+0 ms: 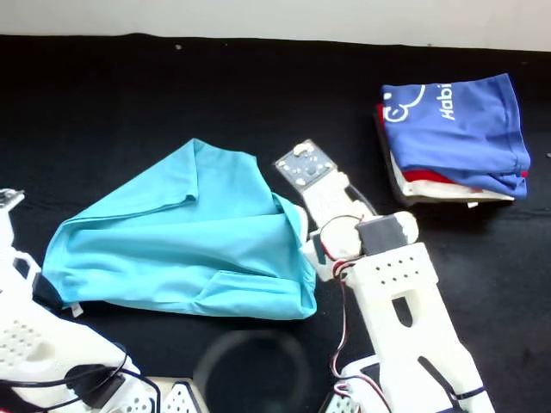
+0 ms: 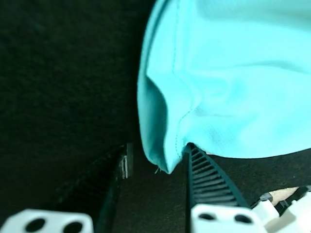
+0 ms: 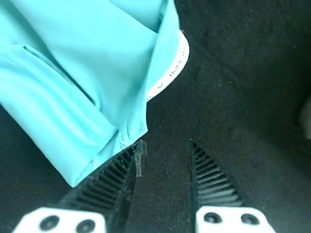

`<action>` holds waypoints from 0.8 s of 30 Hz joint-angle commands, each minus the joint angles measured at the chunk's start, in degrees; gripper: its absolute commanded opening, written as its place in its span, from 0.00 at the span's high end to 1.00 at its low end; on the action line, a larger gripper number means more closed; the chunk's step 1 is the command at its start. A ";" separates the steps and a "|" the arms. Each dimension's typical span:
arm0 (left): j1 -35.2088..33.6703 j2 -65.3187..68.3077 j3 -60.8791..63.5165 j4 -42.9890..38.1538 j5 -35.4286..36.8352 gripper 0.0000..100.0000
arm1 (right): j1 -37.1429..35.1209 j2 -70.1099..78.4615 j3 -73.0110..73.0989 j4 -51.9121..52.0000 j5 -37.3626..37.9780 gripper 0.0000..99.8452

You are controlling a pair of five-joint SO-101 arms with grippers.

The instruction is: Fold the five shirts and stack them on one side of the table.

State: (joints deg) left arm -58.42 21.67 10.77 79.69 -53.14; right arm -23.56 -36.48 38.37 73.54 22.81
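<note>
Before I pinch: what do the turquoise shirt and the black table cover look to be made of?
Turquoise shirt: thin knit fabric, possibly synthetic or a cotton blend. It is smooth with a slight sheen, and shows stitched hems and soft folds.
Black table cover: looks like felt or short-pile cloth with a matte finish. Its surface is fuzzy and grainy, with no reflections.

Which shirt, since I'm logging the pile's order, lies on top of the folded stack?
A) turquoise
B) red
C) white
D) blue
D: the blue shirt tops the stack, while the turquoise shirt lies apart on the table.
</note>
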 commanded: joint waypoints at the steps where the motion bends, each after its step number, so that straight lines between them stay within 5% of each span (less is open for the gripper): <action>1: 2.42 -0.57 2.33 -0.35 2.11 0.82 | -3.12 -0.48 -0.22 -0.75 0.26 0.86; 15: 1.54 -2.59 -4.26 7.30 2.73 0.82 | -3.91 7.69 -0.84 -2.07 0.26 0.86; 24: 1.54 -2.15 -3.91 3.34 3.25 0.82 | -3.91 7.69 -0.84 -2.07 0.26 0.86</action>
State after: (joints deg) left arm -56.84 21.41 8.31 85.93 -50.59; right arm -26.90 -28.84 38.37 72.13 22.81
